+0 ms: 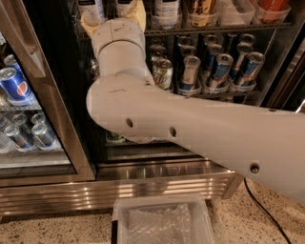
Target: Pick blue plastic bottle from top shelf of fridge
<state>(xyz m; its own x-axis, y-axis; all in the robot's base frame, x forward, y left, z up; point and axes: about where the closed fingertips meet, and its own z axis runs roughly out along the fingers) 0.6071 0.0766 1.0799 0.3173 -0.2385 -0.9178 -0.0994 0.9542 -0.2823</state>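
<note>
At the top shelf (214, 29) of the fridge (162, 172), pincer (114, 16) among bottles (167, 9), grip impossible to tell, white arm (190, 128) crossing cans (219, 69).

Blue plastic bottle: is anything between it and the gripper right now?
Nothing visible stands between them. The gripper is up at the front edge of the top shelf, right against what appears to be the blue plastic bottle. Another white-labelled bottle stands beside it, out of the path. The arm's wrist hides the contact itself.

Matt cream gripper (114, 14) at wire top shelf (214, 29), smooth white plastic arm (190, 128), brushed steel fridge base (143, 187)
</note>
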